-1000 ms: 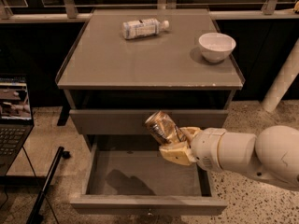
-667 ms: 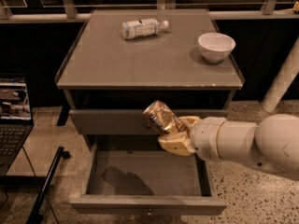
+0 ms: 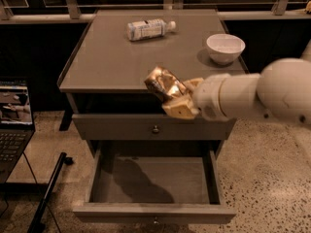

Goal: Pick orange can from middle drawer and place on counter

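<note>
One hand gripping orange can at counter edge.

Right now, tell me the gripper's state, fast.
The gripper: shut on the small dark brownish-orange metal can, held up over the open wide grey middle drawer, near the front edge of the flat grey counter.

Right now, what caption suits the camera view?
Gripper holds the can near the counter front edge, above the open drawer.
</note>
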Robot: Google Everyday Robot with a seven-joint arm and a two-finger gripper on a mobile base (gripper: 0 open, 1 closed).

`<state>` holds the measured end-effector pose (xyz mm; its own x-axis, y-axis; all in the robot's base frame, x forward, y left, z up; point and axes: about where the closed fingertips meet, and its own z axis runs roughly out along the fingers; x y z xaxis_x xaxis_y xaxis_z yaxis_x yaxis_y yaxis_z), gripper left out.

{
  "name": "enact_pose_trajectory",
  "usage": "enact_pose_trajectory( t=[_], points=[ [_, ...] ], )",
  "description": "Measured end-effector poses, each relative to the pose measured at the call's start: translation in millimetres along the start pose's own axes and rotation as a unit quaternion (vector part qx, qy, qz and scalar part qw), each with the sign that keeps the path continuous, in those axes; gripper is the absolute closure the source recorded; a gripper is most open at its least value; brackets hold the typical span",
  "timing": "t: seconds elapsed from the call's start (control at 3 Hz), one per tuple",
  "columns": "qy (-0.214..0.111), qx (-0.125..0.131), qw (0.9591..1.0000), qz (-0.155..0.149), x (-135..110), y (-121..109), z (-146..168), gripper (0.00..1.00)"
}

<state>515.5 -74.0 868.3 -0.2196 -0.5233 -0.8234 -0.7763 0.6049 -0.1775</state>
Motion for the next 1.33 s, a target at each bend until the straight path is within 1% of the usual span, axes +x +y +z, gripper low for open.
enact_pose_trajectory(
  t=[0.33,0.67,1.0,1.33],
  points=[
    [0.005,0.015,0.9998,-0.009,-27.2,-39.4,20.5,1.00],
    [0.015,0.039,0.9991,-0.011,-52.8,-80.1,39.4,1.00],
    [0.030,0.060,0.9977,-0.005,-68.7,-116.0,63.0,1.00],
    [0.045,0.074,0.9962,0.009,-72.9,-142.8,85.7,1.00]
  ],
)
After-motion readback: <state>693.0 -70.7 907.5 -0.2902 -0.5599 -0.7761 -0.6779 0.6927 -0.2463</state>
